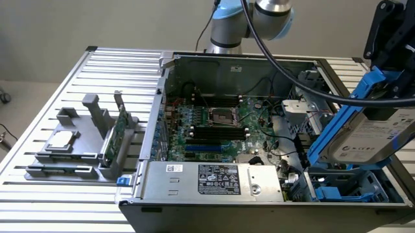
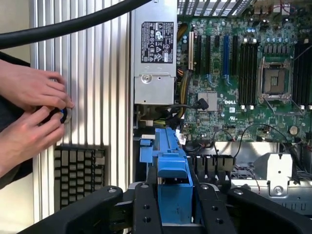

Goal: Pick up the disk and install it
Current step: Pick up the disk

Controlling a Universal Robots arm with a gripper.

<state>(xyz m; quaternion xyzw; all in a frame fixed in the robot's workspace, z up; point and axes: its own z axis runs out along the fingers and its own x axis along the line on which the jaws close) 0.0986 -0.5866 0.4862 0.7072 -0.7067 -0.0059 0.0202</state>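
Exterior view, tool (image 1: 389, 94) part-open, clamped on blue-framed disk (image 1: 372, 141), tilted above open computer case (image 1: 233, 58), wrist view, motherboard (image 2: 234, 73) printed DELL.

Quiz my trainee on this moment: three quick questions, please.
1. True or false: the hand holds the disk over the open case.
2. The disk's carrier is: A red, B blue, C green.
3. What else is busy on the table beside the case?
Key: 1 true; 2 B; 3 a person's hands.
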